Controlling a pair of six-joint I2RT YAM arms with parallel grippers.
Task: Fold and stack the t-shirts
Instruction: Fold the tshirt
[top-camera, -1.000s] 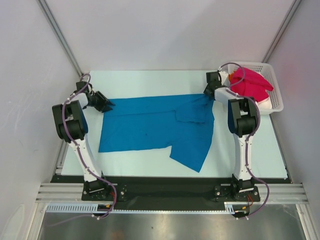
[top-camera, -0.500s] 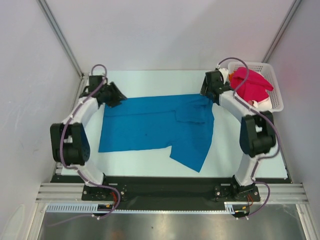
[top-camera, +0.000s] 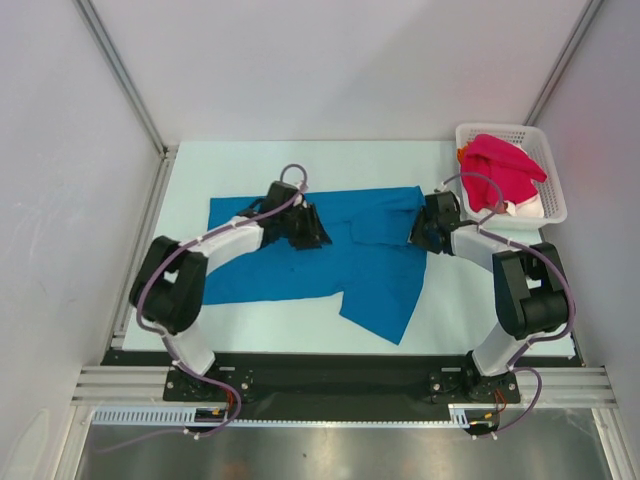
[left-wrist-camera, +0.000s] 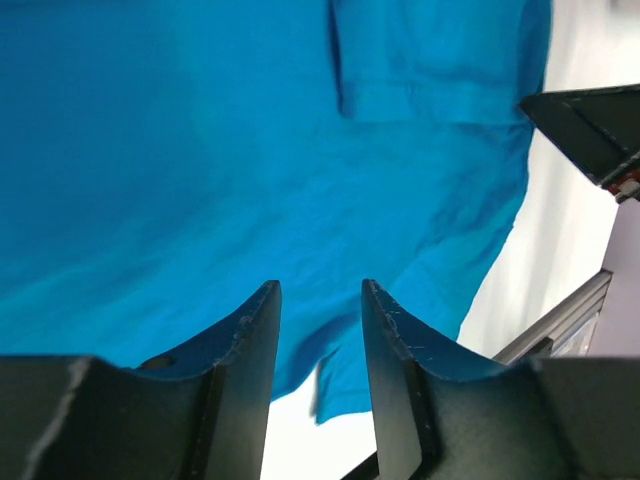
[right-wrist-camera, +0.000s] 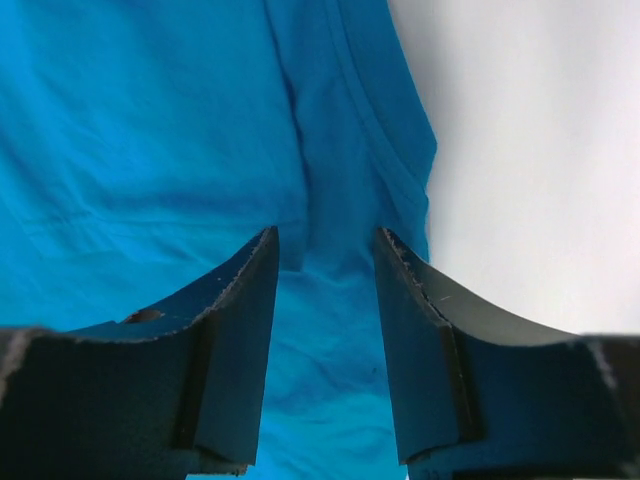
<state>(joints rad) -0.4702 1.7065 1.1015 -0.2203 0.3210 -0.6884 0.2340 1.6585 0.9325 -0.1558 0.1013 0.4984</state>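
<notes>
Pale table (top-camera: 480, 300): blue tee (top-camera: 370, 280) under L tool (top-camera: 314, 229), R tool (top-camera: 424, 226).

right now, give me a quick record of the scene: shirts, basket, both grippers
blue t-shirt: lying on the table, partly folded
pink t-shirt: heaped in the white basket at the far right corner
left gripper: open, over the blue t-shirt, nothing between its fingers
right gripper: open, over the blue t-shirt's right edge, nothing held
stack: none started on the table
</notes>
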